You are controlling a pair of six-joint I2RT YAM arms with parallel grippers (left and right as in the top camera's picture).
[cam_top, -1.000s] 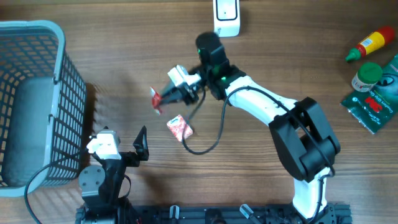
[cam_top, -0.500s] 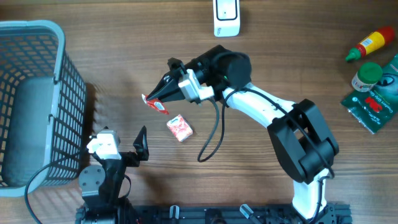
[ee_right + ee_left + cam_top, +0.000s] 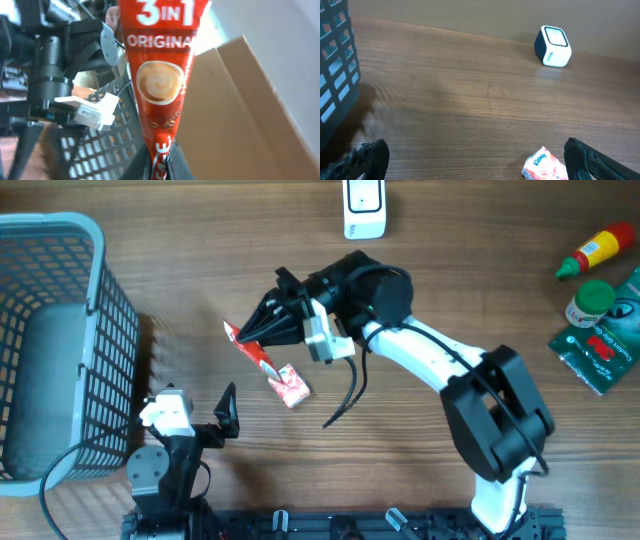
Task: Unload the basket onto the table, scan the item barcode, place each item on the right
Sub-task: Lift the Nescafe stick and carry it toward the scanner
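A brown wooden table (image 3: 480, 270) fills the overhead view. The right gripper (image 3: 258, 335) hangs over its middle with the jaws pinched tight on one end of a red coffee sachet (image 3: 252, 352); in the right wrist view the sachet (image 3: 161, 75) stands up from the fingertips, its front reading "3 IN 1 ORIGINAL" above a picture of a cup; no barcode shows on that face. Just beside the sachet's free end, on the near right, a small Kleenex tissue packet (image 3: 289, 384) lies on the wood; whether the two touch cannot be told. The white scanner (image 3: 364, 208) sits at the far edge, well apart from the sachet. The left gripper (image 3: 480, 167) rests near the near edge with its jaws spread wide and nothing between them; a grey mesh basket (image 3: 100, 240) stands at the left. At the far right lie a yellow-and-red bottle (image 3: 596, 251), a green-capped jar (image 3: 590, 302) and a green packet (image 3: 605, 345).
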